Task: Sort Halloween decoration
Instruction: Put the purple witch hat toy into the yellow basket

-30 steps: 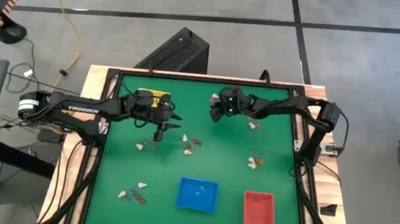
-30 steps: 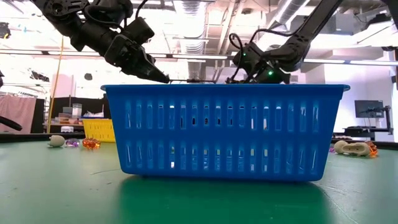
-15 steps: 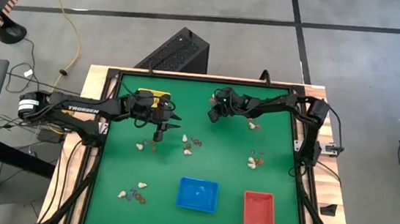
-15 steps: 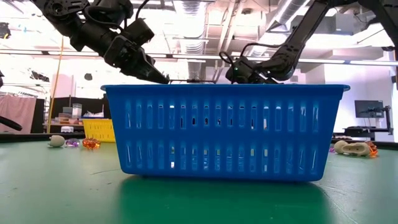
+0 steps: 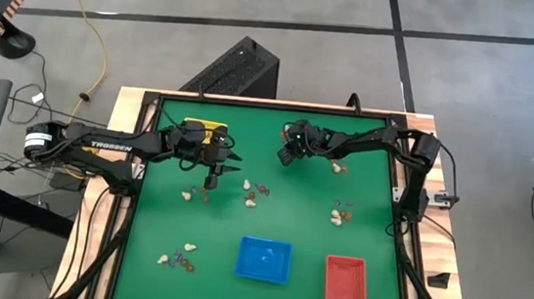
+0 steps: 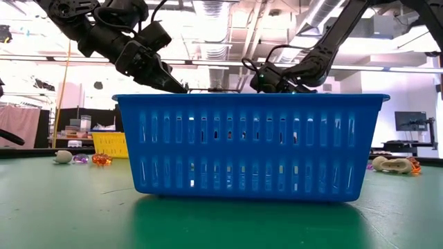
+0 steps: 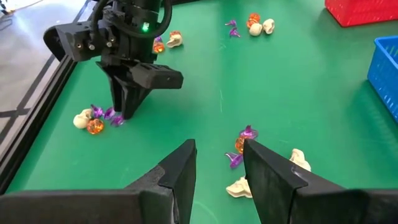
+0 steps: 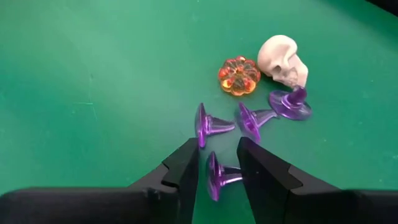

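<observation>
trinkets outside blue tray

Arms: two, dark, jointed, thin black cables alongside.
Marking: white lettering on left arm.
Fingers: black, flat, wedge-shaped.
Light: green dot on right wrist.

A green-topped table with a black frame and pale wooden edge stands on a grey concrete floor crossed by dark seam lines. A yellow cable trails across the floor beside a black box-shaped unit. Beyond the table, bright ceiling lights glare over exposed ducts, and a dark monitor sits at the far side of the room.
</observation>
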